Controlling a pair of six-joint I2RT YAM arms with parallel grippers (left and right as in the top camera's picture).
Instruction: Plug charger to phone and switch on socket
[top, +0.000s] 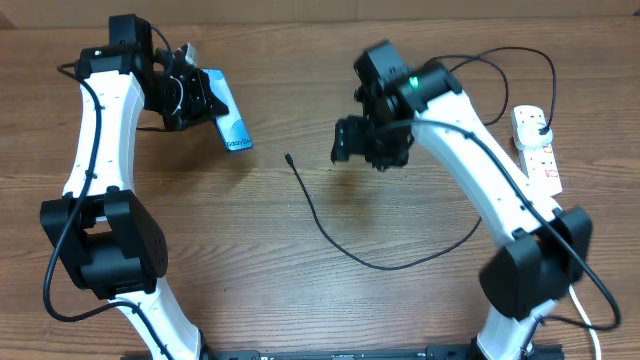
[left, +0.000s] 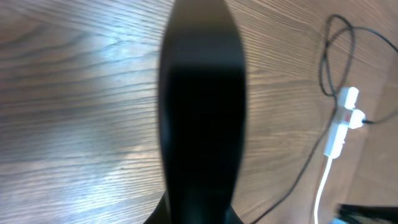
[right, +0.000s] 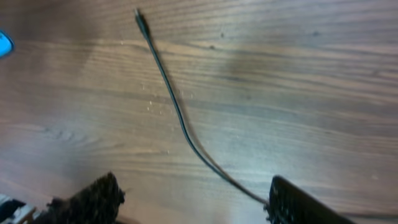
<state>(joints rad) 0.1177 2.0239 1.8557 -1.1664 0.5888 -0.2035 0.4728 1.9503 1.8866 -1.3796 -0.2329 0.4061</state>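
I take the power strip (top: 538, 150) as my marker: it lies at one edge of the tabletop (top: 250, 250), white with red markings, and its thick white cord trails off towards the base of the right arm. The phone (top: 228, 122) is well apart from the strip, over at the opposite side. Its screen is lit blue to white and it sits tilted. My left hand (top: 200, 100) is pressed together on it, pinching it by the middle of one long side. On the left wrist view a blurred black shape fills the middle, and I cannot tell what it is.

The charger cable (right: 181, 121) lies loose on the wood. Its connector tip (top: 289, 158) rests between the strip and the phone, nearer the phone but not touching it. From the tip the cable curves across the tabletop and back towards the strip. Its far end reaches the strip, though the plug is too small for me to judge how it sits.

My right hand (right: 194, 186) hangs between the strip and the connector tip with its fingers spread wide and nothing between them. The cable lies well below the fingers, not gripped.
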